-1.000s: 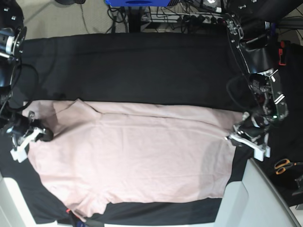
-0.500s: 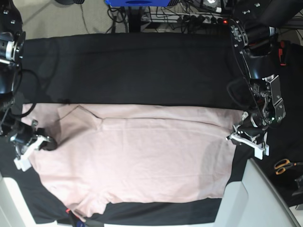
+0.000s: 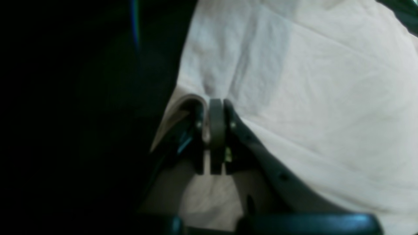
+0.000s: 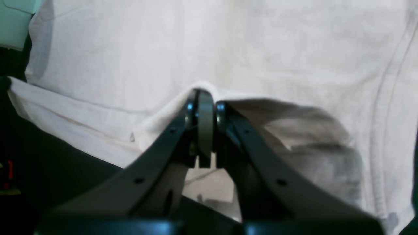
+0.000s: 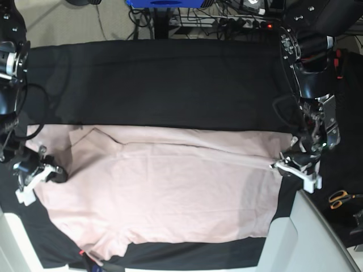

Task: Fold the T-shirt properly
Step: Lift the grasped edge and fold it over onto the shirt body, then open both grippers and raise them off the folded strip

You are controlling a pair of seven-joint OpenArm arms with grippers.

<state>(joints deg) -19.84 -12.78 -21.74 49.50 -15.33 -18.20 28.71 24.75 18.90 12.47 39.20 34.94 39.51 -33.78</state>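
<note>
The pale pink T-shirt lies spread flat across the near half of the black table cloth. My left gripper is at the shirt's right edge. In the left wrist view its jaws are pressed together, pinching a fold of the T-shirt. My right gripper is at the shirt's left edge. The right wrist view shows it shut on a raised ridge of the T-shirt, with the cloth tented over the fingertips.
Orange-handled scissors lie at the far right. A pale grey panel borders the table at the lower right. Cables and a blue box sit beyond the far edge.
My right gripper has shifted toward the near edge and slightly inward, dragging the shirt's left edge with it. The left gripper has barely moved. Both stay shut on the cloth.
</note>
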